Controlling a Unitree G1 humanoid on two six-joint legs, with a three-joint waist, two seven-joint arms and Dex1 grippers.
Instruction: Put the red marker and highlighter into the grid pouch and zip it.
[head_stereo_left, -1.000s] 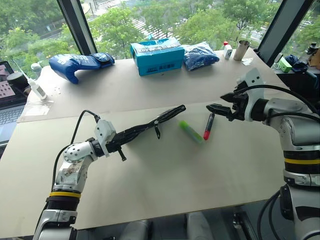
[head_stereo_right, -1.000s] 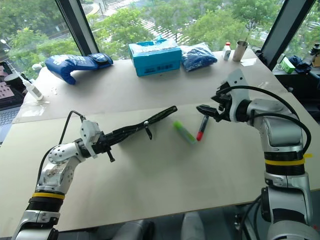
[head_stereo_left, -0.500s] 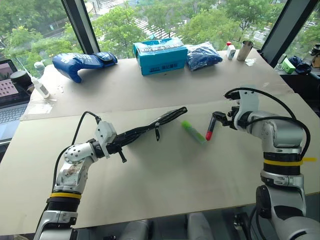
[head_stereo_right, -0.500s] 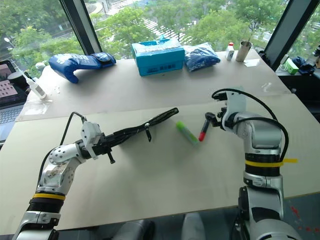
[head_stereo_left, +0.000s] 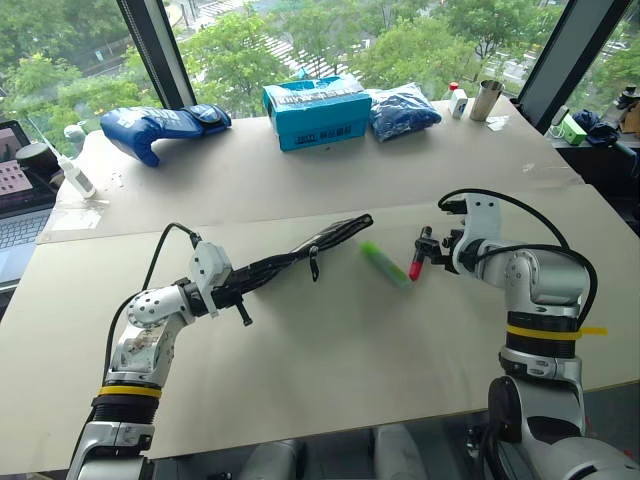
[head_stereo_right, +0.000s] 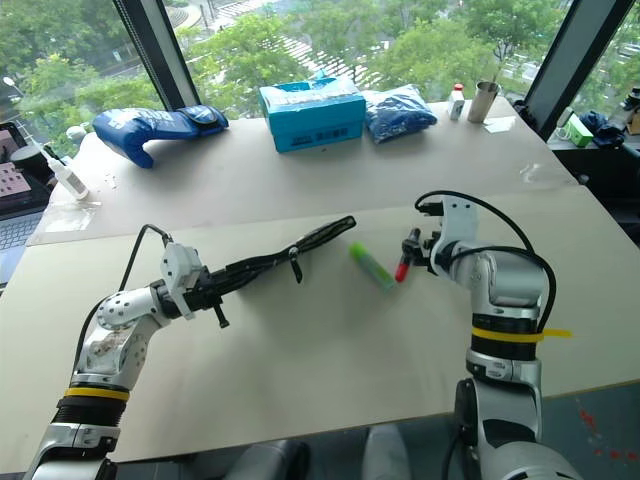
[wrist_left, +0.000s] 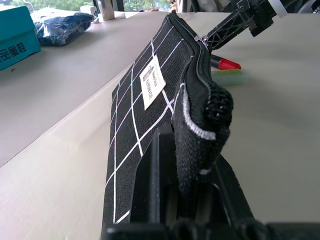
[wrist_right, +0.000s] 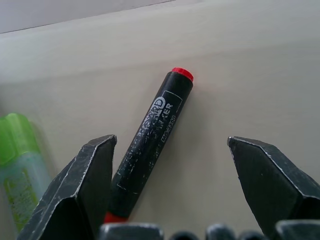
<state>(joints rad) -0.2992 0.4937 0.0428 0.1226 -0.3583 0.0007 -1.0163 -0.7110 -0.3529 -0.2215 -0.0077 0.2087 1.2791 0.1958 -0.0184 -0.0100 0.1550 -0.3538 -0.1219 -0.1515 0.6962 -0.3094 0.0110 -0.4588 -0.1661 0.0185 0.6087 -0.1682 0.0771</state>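
Straddling the red marker (wrist_right: 150, 145) with its fingers (wrist_right: 75, 190) spread wide, the right gripper (head_stereo_left: 432, 250) is tilting down over the worktop (head_stereo_left: 350, 340), the marker lying flat between them nearer one finger. Lying just beside the marker is the light-green highlighter (head_stereo_left: 383, 263). The left gripper (head_stereo_left: 235, 290), fingers pressed together, is pinching one end of the grid pouch (wrist_left: 150, 110), which is reaching toward the highlighter.
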